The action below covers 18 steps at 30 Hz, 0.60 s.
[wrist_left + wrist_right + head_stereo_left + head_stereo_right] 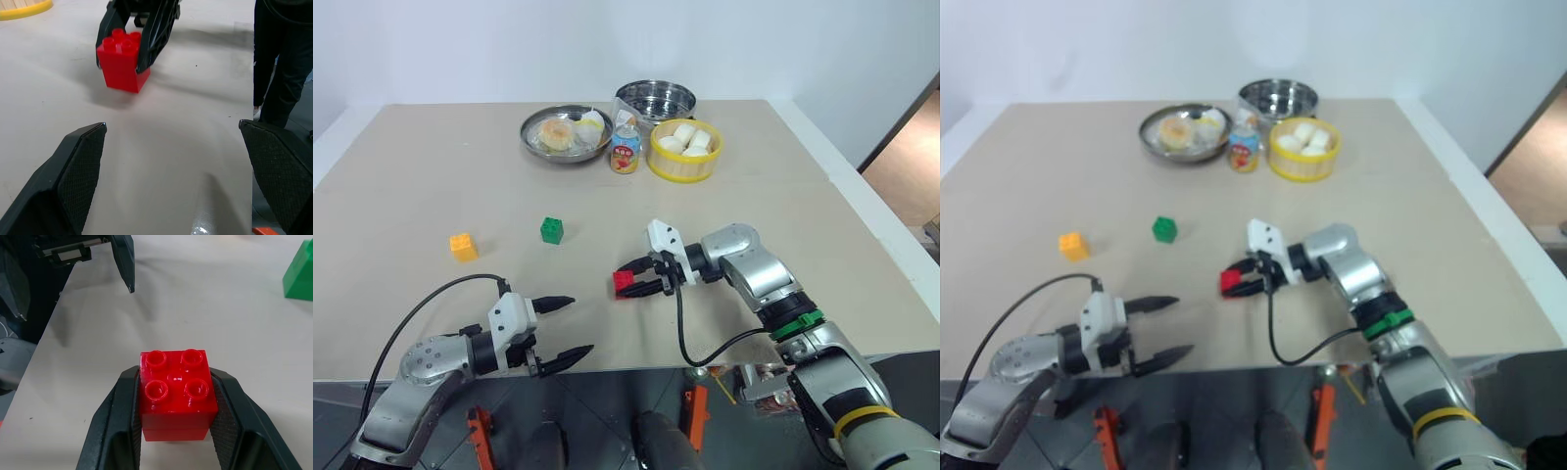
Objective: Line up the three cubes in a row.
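Observation:
My right gripper (pixel 641 277) is shut on the red cube (pixel 624 281), whose studded top (pixel 177 387) faces up between the two black fingers, low over the beige table (pixel 783 196) near its front middle. The green cube (pixel 551 230) sits on the table to the left and farther back. Further left lies the orange-yellow cube (pixel 463 247). My left gripper (pixel 564 329) hangs open at the front edge, left of the red cube (pixel 122 63), with nothing between its fingers.
At the back stand a metal plate with food (pixel 564 134), a small labelled can (pixel 626 151), a steel pot (pixel 655 100) and a yellow bowl of white pieces (pixel 685 151). A person's dark legs (pixel 279 63) show past the table's edge in the left wrist view.

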Motion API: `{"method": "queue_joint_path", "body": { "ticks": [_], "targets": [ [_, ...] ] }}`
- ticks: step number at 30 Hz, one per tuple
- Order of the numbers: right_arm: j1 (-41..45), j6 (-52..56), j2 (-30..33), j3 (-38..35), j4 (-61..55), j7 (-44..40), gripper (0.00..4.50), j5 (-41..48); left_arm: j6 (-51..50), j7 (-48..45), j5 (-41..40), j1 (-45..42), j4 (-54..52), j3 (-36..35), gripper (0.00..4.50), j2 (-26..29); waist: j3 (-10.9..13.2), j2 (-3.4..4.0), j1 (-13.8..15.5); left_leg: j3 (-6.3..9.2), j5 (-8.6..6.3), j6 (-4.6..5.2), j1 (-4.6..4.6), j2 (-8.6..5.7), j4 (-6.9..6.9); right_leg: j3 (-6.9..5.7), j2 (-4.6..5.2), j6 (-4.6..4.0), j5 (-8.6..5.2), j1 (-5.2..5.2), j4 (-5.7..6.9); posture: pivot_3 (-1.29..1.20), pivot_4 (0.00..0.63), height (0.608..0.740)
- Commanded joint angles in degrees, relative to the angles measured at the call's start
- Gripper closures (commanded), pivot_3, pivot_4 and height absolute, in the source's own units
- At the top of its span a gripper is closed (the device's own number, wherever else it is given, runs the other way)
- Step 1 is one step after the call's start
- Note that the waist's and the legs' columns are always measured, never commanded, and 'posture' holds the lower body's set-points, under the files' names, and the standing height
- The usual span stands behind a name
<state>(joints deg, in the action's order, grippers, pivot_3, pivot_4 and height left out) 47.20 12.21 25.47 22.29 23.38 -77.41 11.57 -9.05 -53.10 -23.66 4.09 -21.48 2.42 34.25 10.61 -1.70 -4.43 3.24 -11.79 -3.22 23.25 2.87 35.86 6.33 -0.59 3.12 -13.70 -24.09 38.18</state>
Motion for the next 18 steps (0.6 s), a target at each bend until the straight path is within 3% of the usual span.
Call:
{"method": "queue_joint_path", "body": {
  "ticks": [1,2,3,5,11,15,18],
  "targets": [
    [2.3,-0.9,-0.6,-1.6,0.9,-0.2,3.23,-0.8,0.1,0.4,-0.4,-0.3,-2.6,-0.6,0.0,0.2,0.0,0.0,0.0,0.0,0.0,0.0,0.0,0.0,0.0,0.0,0.0,0.0,0.0,0.0,0.0,0.0,0.15,0.738],
    [2.3,-1.6,-0.7,-1.7,1.2,0.1,3.23,-1.2,0.1,0.4,-0.4,-0.4,-2.6,-0.6,0.0,0.2,0.0,0.0,0.0,0.0,0.0,0.0,0.0,0.0,0.0,0.0,0.0,0.0,0.0,0.0,0.0,0.0,0.15,0.738],
    [2.3,-1.7,-0.7,-1.8,1.5,0.3,2.43,-1.5,0.1,0.4,-0.3,-0.4,-2.5,-0.5,0.0,0.2,0.0,0.0,0.0,0.0,0.0,0.0,0.0,0.0,0.0,0.0,0.0,0.0,0.0,0.0,0.0,0.0,0.15,0.738],
    [2.2,-2.0,-0.8,-2.0,1.8,0.6,1.97,-1.9,0.2,0.5,-0.3,-0.5,-2.5,-0.5,0.0,0.2,0.0,0.0,0.0,0.0,0.0,0.0,0.0,0.0,0.0,0.0,0.0,0.0,0.0,0.0,0.0,0.0,0.15,0.738],
    [1.8,-0.1,-0.1,-4.0,-0.8,0.6,0.01,-0.5,0.3,0.2,-0.3,-0.8,-2.4,-0.3,0.0,0.3,0.0,0.0,0.0,0.0,0.0,0.0,0.0,0.0,-0.01,0.0,0.0,0.0,0.0,0.0,0.0,0.0,0.15,0.738],
    [1.2,6.8,1.1,-7.3,-8.1,0.8,0.01,3.7,0.0,1.0,-0.7,-0.6,-1.9,-2.0,0.0,0.3,0.0,0.02,0.0,0.0,0.0,0.0,0.0,0.0,-0.01,0.0,0.0,0.0,0.0,0.0,0.0,0.0,0.15,0.738],
    [0.4,13.5,0.3,-12.5,-14.1,5.3,0.01,8.7,-2.1,5.9,-1.5,-2.4,-0.2,-5.2,0.0,-1.3,0.0,0.03,0.0,0.03,0.0,0.0,0.0,0.0,-0.01,-0.01,-0.01,0.0,0.0,-0.02,0.03,0.0,0.15,0.738]
  ]
}}
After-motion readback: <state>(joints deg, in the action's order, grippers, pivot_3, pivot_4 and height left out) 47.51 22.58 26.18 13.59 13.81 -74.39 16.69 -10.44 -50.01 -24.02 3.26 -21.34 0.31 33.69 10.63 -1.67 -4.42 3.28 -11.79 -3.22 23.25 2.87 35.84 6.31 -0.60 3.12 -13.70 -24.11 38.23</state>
